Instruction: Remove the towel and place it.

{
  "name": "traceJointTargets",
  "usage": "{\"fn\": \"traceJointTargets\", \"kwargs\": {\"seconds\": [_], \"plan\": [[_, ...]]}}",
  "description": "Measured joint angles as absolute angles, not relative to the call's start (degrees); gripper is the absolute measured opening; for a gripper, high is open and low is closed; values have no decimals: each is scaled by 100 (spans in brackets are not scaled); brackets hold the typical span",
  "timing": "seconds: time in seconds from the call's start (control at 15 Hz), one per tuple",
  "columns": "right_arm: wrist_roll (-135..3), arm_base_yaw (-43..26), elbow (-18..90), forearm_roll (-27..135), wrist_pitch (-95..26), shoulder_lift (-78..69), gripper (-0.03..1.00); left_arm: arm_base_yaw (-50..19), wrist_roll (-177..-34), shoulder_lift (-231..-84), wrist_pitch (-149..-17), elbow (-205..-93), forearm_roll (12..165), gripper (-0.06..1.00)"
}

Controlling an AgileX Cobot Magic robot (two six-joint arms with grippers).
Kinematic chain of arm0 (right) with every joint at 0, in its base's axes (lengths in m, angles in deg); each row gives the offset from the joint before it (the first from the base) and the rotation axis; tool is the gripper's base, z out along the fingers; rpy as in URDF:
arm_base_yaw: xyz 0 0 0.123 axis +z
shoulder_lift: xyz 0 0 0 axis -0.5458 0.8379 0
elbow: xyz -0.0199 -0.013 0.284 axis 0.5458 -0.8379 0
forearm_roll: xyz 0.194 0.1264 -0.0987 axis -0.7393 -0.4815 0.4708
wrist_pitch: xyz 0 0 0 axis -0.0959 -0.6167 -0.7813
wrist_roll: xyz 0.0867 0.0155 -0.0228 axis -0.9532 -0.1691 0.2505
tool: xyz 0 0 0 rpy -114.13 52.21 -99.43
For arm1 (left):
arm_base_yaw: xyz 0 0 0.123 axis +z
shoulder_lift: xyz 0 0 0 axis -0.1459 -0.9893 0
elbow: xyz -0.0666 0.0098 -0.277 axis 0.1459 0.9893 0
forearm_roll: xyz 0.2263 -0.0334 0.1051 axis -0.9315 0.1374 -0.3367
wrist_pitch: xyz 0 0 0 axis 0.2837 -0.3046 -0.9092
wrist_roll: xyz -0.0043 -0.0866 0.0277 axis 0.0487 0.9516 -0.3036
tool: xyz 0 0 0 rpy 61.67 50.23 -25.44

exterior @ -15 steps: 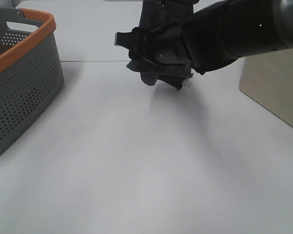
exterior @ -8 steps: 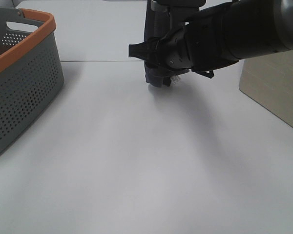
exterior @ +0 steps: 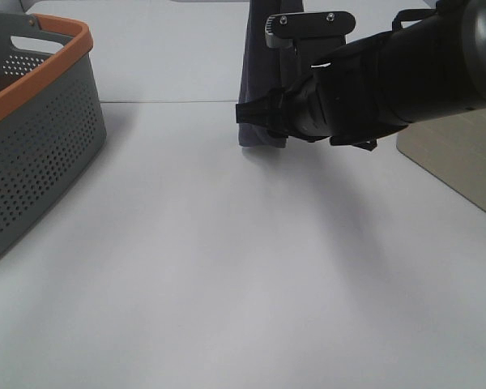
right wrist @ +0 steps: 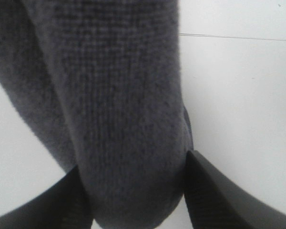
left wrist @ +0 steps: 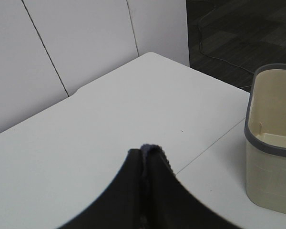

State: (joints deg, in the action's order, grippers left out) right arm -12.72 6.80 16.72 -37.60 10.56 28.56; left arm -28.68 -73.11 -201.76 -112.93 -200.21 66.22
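Note:
The dark towel (exterior: 257, 73) hangs straight down over the far middle of the white table (exterior: 227, 267), its lower end about at table level. My left gripper (left wrist: 145, 155) is shut on the towel's top edge (left wrist: 153, 149); it is above the exterior view's top edge. My right gripper (exterior: 255, 117) reaches in from the right at the towel's lower part. In the right wrist view the towel (right wrist: 109, 95) hangs between the spread fingers (right wrist: 214, 195) of my right gripper (right wrist: 136, 191). The white tag is hidden.
A grey perforated basket with an orange rim (exterior: 40, 49) stands at the left edge. A beige basket (exterior: 462, 154) stands at the right, also in the left wrist view (left wrist: 271, 171). A seam (exterior: 162, 102) crosses the far table.
The towel was bunched around my right gripper; now it hangs long and flat. My right gripper has shifted right and let the bunch go, with its fingers now spread around the cloth.

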Motion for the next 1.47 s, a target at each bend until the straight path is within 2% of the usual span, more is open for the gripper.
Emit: {"fn": "traceJointTargets", "kwargs": {"seconds": [0.2, 0.33, 0.4, 0.53, 1.2, 1.47], "plan": [[-1186, 680, 1655, -3760, 1446, 2856, 44, -2868, -7311, -20176, -11293, -20021, 6622, 0], [-1066, 680, 1655, -3760, 1572, 2856, 35, -2868, -7311, -20176, -11293, -20021, 6622, 0], [-1049, 680, 1655, -3760, 1578, 2856, 26, -2868, -7311, -20176, -11293, -20021, 6622, 0], [-676, 680, 1655, -3766, 1578, 2833, 0, -2868, -7311, -20176, -11546, -20021, 6508, 0], [1472, 680, 1099, -3771, 1784, 1154, 0, -2868, -8022, -20176, -12972, -20021, 6181, 0], [3208, 680, 1002, -3771, 1583, 621, 0, -2868, -7959, -20176, -13883, -20021, 6215, 0]]}}
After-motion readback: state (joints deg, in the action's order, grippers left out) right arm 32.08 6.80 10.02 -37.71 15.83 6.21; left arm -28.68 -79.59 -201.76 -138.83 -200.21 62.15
